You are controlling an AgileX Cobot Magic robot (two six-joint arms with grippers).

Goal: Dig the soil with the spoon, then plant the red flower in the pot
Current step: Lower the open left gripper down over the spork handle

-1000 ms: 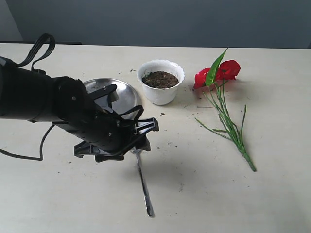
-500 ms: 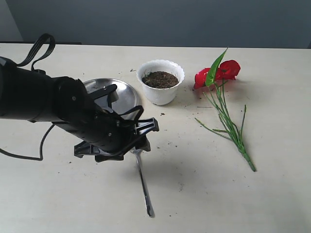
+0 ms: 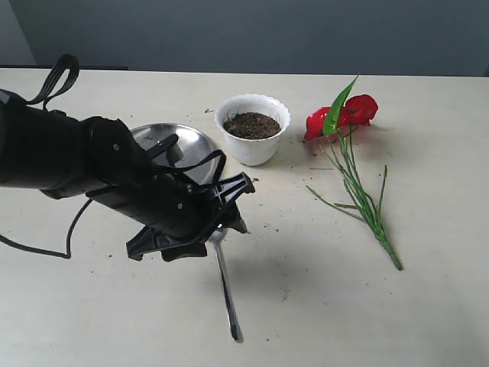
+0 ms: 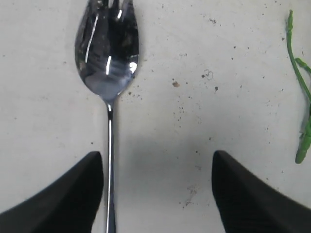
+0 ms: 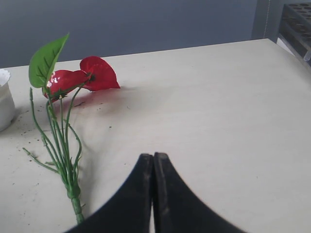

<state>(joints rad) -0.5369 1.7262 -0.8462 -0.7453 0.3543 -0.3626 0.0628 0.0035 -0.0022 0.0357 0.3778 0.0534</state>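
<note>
Hovering left arm: black, reaching in from the table's (image 3: 428, 306) left edge and held low, with the left end effector (image 3: 233, 206) tilted down over the bowl end of the spoon (image 3: 225, 290).
Left end effector: fingers (image 4: 73, 199) spread wide with nothing between the pads; the spoon's handle runs between them, just beside one finger and well apart from the other.
Right end effector (image 5: 153, 194): fingers pressed together and empty, held off to the near right, well away from the flower's stem ends.
Spoon: shiny steel, lying flat; short tines on the bowl tip, thin handle ending near the table's near edge.
Pot (image 3: 252, 149): white with a scalloped rim, upright, toward the far edge at mid-table.
Soil (image 3: 252, 125): dark brown and crumbly, filling the pot.
Red flower (image 3: 351, 113): lying flat beside the pot, toward the right edge; glossy red petals and a broad green leaf face the far edge, thin stems trail toward the near edge.
Steel plate (image 3: 191, 145): round, just beside the pot, partly hidden by the arm.
Table: pale cream, speckled with dark crumbs (image 3: 260, 227).
Room: grey-blue wall (image 3: 244, 34) behind the far edge.
</note>
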